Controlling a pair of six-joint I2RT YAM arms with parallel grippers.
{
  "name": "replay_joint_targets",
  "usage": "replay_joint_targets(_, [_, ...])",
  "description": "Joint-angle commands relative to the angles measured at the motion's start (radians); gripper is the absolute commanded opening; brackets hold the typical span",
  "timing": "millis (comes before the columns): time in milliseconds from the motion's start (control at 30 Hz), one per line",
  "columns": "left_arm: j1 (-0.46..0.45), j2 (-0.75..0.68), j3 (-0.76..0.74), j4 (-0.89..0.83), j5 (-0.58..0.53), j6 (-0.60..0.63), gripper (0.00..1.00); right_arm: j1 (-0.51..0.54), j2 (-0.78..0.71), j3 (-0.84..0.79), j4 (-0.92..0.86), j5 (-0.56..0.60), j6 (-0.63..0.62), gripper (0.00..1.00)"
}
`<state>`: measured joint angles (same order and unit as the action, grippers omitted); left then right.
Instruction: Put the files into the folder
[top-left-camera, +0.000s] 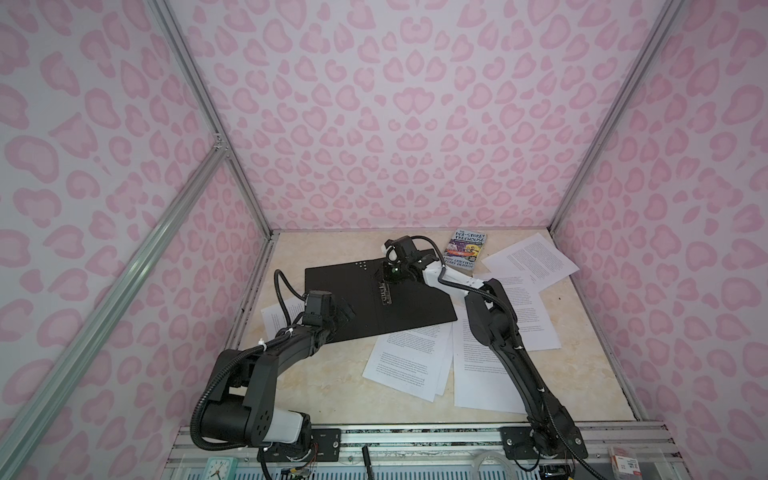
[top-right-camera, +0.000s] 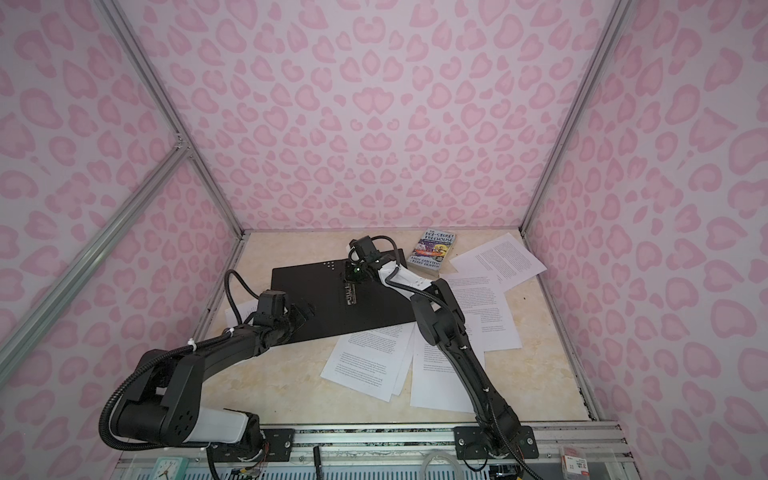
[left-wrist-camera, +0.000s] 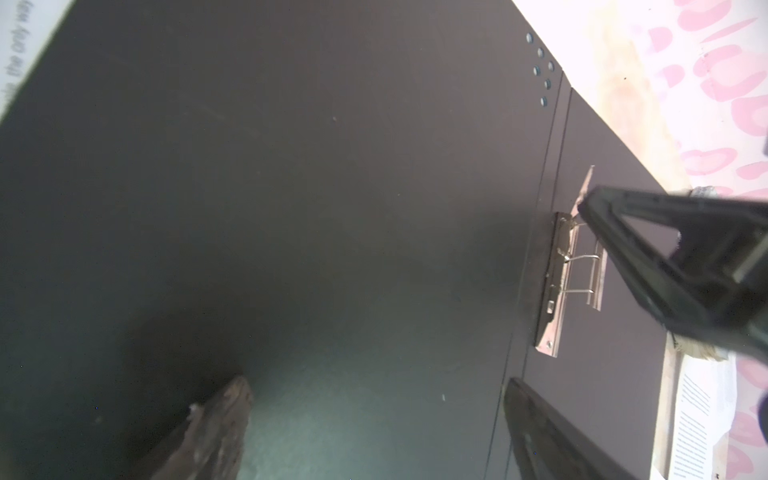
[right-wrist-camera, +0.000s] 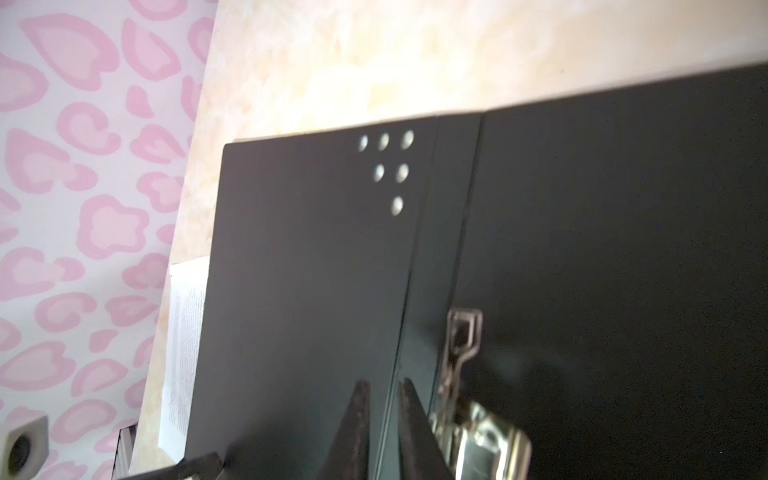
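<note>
The folder (top-left-camera: 365, 303) (top-right-camera: 316, 307) lies open on the table, black inside up, its metal spine clip (top-left-camera: 385, 293) (left-wrist-camera: 557, 286) (right-wrist-camera: 461, 345) along the middle fold. My right gripper (top-left-camera: 385, 281) (top-right-camera: 351, 281) (right-wrist-camera: 382, 384) points down at the clip's far end, right beside it. Its fingers are nearly together with only a thin gap and nothing between them. My left gripper (top-left-camera: 347, 311) (left-wrist-camera: 376, 382) hovers open and empty over the folder's left half. The files (top-left-camera: 409, 361) (top-right-camera: 365, 361) lie loose around the folder, some partly under it.
A paperback book (top-left-camera: 467, 251) lies at the back right beside more sheets (top-left-camera: 530, 259). One sheet (top-left-camera: 276, 318) sticks out under the folder's left edge. Pink patterned walls close in three sides. The right arm (top-left-camera: 494, 328) stretches over the sheets on the right.
</note>
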<state>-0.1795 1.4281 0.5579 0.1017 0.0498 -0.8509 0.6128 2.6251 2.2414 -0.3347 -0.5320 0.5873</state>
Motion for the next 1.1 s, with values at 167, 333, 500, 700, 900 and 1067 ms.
replay_joint_targets(167, [0.006, -0.033, -0.003, -0.072, 0.03, 0.026, 0.97, 0.017, -0.016, 0.103, -0.11, -0.058, -0.048, 0.3])
replay_joint_targets(333, [0.006, -0.11, -0.009, -0.024, 0.082, 0.078, 0.97, 0.026, -0.223, -0.077, -0.083, -0.03, -0.091, 0.42])
replay_joint_targets(500, [0.007, -0.269, -0.028, 0.001, 0.144, 0.121, 0.96, 0.022, -0.519, -0.454, -0.002, 0.036, -0.137, 0.57])
replay_joint_targets(700, [0.007, -0.481, -0.027, -0.173, 0.024, 0.124, 0.96, 0.01, -0.724, -0.826, 0.007, 0.101, -0.176, 0.67])
replay_joint_targets(900, [0.032, -0.627, 0.013, -0.55, -0.247, 0.02, 0.96, 0.012, -0.83, -1.021, 0.034, 0.196, -0.216, 0.71])
replay_joint_targets(1067, [0.167, -0.685, -0.041, -0.647, -0.239, -0.021, 0.96, 0.013, -0.836, -1.092, 0.105, 0.183, -0.229, 0.74])
